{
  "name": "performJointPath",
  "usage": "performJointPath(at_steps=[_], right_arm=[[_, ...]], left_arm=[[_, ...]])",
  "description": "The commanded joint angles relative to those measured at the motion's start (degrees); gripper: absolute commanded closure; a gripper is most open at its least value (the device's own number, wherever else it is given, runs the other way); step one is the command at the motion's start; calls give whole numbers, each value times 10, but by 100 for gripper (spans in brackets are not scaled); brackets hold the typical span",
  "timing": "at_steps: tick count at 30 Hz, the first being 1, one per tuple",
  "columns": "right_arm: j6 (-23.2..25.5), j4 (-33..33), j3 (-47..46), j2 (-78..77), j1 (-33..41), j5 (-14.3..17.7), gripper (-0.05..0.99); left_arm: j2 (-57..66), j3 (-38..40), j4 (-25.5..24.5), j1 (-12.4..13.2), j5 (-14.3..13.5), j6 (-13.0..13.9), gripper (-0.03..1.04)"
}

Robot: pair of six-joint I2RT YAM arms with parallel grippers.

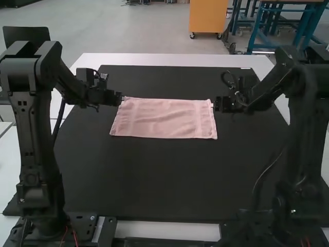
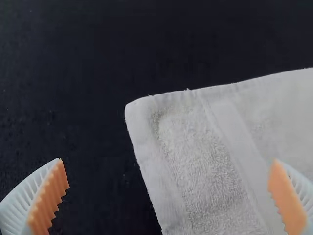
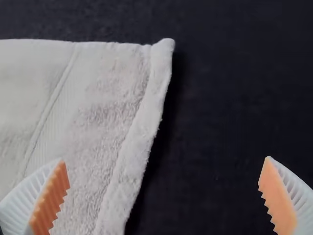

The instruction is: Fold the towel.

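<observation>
The pink towel (image 1: 164, 118) lies flat as a wide rectangle in the middle of the black mat. My left gripper (image 1: 121, 98) is at the towel's far left corner, and my right gripper (image 1: 214, 104) is at its far right corner. In the left wrist view, the left gripper (image 2: 168, 183) stands open, with a corner of the towel (image 2: 205, 161) between and beyond its spread fingers. The right gripper (image 3: 164, 183) is also open in the right wrist view, its fingers on either side of the side edge of the towel (image 3: 98, 107).
Beneath the towel, a large black mat (image 1: 154, 180) covers much of the white table (image 1: 180, 59). The two arms rise at the left and right sides of the mat. A thin cable hangs beside the right arm.
</observation>
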Motion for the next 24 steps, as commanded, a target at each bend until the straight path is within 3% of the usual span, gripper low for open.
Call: performJointPath(at_steps=[1, 24], right_arm=[[11, 5, 27, 10, 16, -10, 3], [17, 5, 102, 86, 29, -10, 3]], left_arm=[[14, 32, 0, -5, 7, -4, 5], [111, 118, -16, -9, 4, -5, 5]])
